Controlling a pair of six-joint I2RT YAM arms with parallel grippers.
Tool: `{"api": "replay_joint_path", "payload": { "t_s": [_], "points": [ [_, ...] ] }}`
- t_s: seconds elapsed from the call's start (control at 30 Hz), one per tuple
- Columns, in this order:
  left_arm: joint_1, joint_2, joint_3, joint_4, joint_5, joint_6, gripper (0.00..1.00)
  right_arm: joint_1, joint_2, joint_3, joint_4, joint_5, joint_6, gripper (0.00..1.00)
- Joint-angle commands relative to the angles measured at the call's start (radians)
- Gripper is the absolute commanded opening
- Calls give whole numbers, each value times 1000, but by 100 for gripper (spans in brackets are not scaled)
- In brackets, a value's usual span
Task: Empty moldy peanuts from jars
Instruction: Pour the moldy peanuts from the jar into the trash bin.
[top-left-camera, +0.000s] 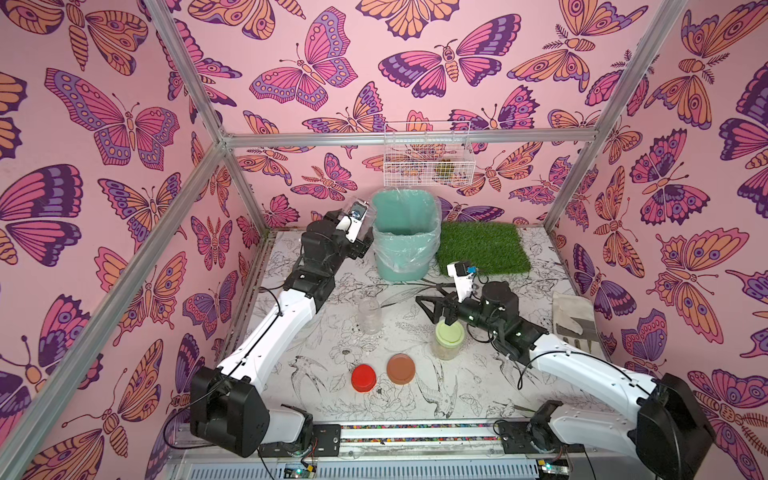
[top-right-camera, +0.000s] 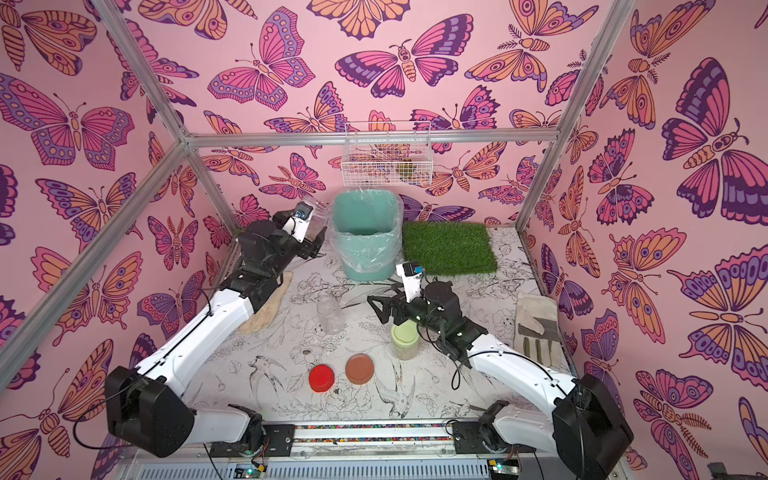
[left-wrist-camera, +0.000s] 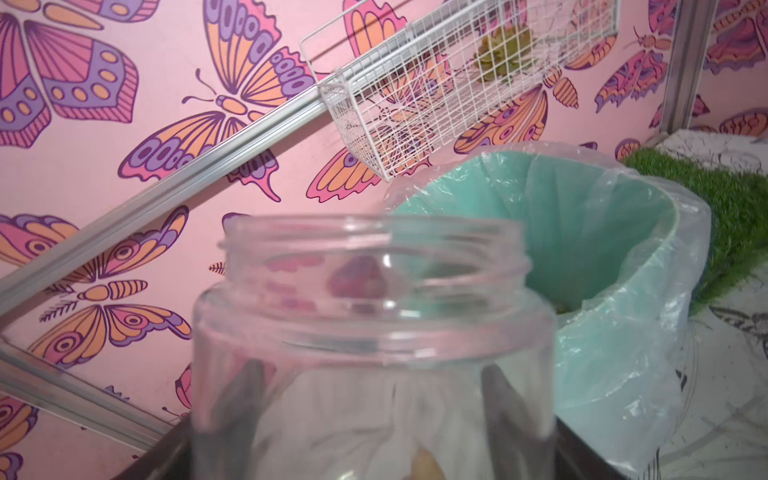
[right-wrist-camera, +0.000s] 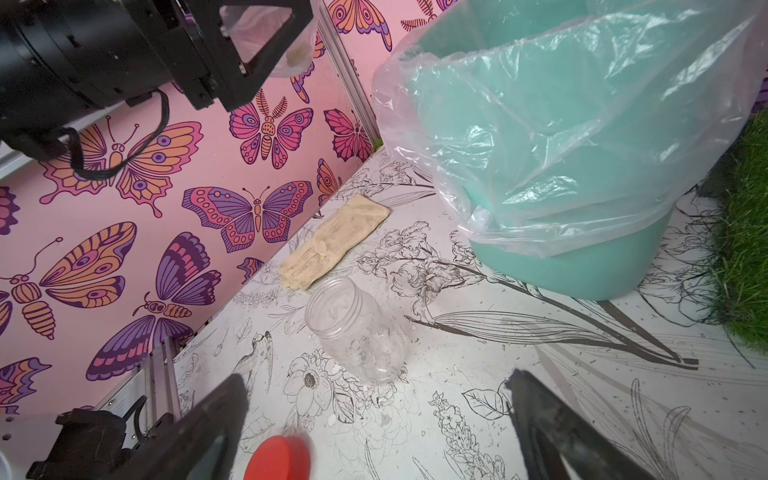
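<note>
Far to the left of the bin (top-left-camera: 399, 257), a pale glove (top-right-camera: 266, 307) is lying on the counter (top-left-camera: 332, 399), out of the way. Just left of the bin, the left gripper (left-wrist-camera: 374, 411) is squeezing an open jar (left-wrist-camera: 374, 324) from both sides. The gripper is partly closed around the jar and is holding it up by the bin's rim. I think it is up there so the moldy peanuts (left-wrist-camera: 424, 465) can fall into the bin and not onto the counter. Only a few are showing, down at the bottom of that jar.

In front of the bin, another jar (top-left-camera: 369, 316) is standing with no lid. It is looking empty, so its turn seems done. Farther in front of the bin, a red lid (top-left-camera: 364, 377) and a brown lid (top-left-camera: 401, 368) are lying flat. I think they are set aside so the jars can pour.

In front of the bin and a bit to the right, the last jar (top-left-camera: 448, 340) is wearing its green lid, with peanuts showing inside. The right gripper (top-left-camera: 428, 309) is hanging between that jar and the bin, wide open and holding nothing. I think it is there to take the lid off. To the right of the bin, a grass mat (top-left-camera: 482, 245) is lying flat.
</note>
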Motion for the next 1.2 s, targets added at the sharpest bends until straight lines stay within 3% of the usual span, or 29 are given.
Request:
{"api": "replay_joint_path", "payload": {
  "t_s": [0.0, 0.13, 0.2, 0.33, 0.4, 0.47, 0.9, 1.07, 1.17],
  "points": [
    [2, 27, 120, -94, 30, 232, 0, -9, 5, 14, 18, -10, 13, 99],
    [-43, 120, 288, -255, -12, 618, 0, -8, -3, -3, 30, -1, 14, 99],
    [-81, 191, 390, -354, -50, 916, 0, -9, -13, -12, 30, 6, 10, 99],
    [-135, 388, 603, -356, -252, 1527, 0, -9, -36, -38, 35, 39, 0, 99],
    [-140, 455, 672, -314, -175, 1661, 0, -9, -44, -54, 42, 59, 2, 99],
    [-136, 496, 720, -365, -92, 1688, 0, -9, -45, -77, 71, 68, 8, 99],
    [-139, 492, 729, -299, -93, 1681, 0, -9, -19, -74, 99, 45, 19, 99],
    [-143, 482, 740, -262, -103, 1594, 0, -8, -32, -66, 75, 50, 11, 99],
    [-147, 468, 753, -263, -102, 1417, 0, -9, -38, -66, 68, 57, 8, 99]
  ]
}}
